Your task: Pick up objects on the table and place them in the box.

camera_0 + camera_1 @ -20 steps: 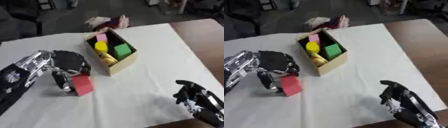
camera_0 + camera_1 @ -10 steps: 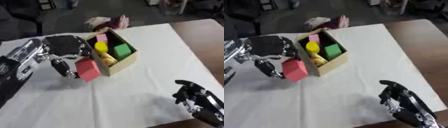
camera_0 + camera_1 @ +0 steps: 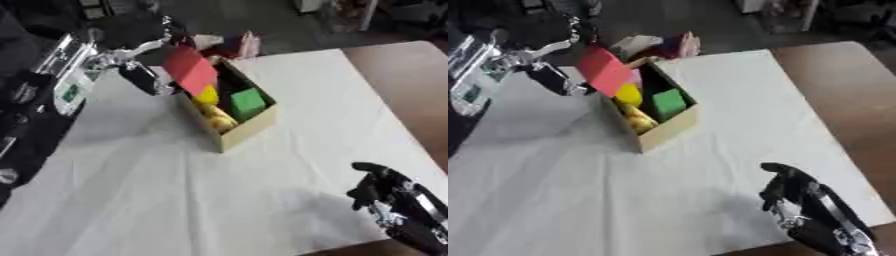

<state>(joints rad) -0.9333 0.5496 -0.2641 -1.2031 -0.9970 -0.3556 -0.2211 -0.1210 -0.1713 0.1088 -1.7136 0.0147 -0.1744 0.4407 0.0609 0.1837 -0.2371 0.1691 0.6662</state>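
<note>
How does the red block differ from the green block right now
The red block is held by the left hand above the box, tilted; the green block lies inside it. The red one looks larger, held up closer, but both are cube-shaped. Both are plain, solid-coloured blocks.

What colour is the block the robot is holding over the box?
Red. The block, held in the left hand, shows best in the left eye view, above the box.
</note>
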